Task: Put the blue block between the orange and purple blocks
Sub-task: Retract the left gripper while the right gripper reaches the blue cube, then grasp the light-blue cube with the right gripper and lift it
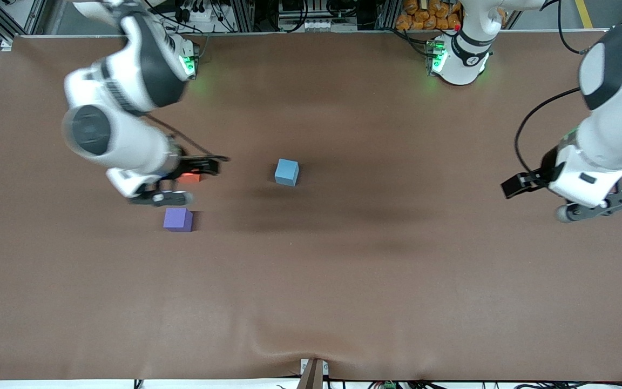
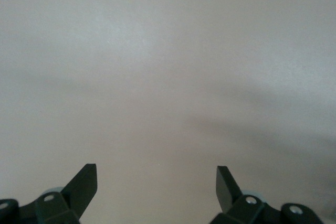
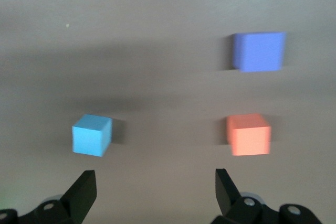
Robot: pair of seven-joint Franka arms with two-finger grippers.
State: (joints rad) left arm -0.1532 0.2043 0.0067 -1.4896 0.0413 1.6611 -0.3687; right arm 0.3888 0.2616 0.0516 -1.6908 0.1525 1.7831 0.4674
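The blue block (image 1: 286,172) (image 3: 92,135) sits alone near the table's middle. The orange block (image 1: 192,176) (image 3: 249,134) lies toward the right arm's end, partly hidden under that arm's hand in the front view. The purple block (image 1: 177,220) (image 3: 259,51) is nearer the front camera than the orange one, with a gap between them. My right gripper (image 1: 161,199) (image 3: 155,187) hangs open in the air close to the orange and purple blocks, holding nothing. My left gripper (image 1: 602,205) (image 2: 156,184) waits open over bare table at the left arm's end.
The brown table cover (image 1: 343,281) has a wrinkle at its front edge (image 1: 289,346). The two arm bases (image 1: 459,59) stand along the back edge.
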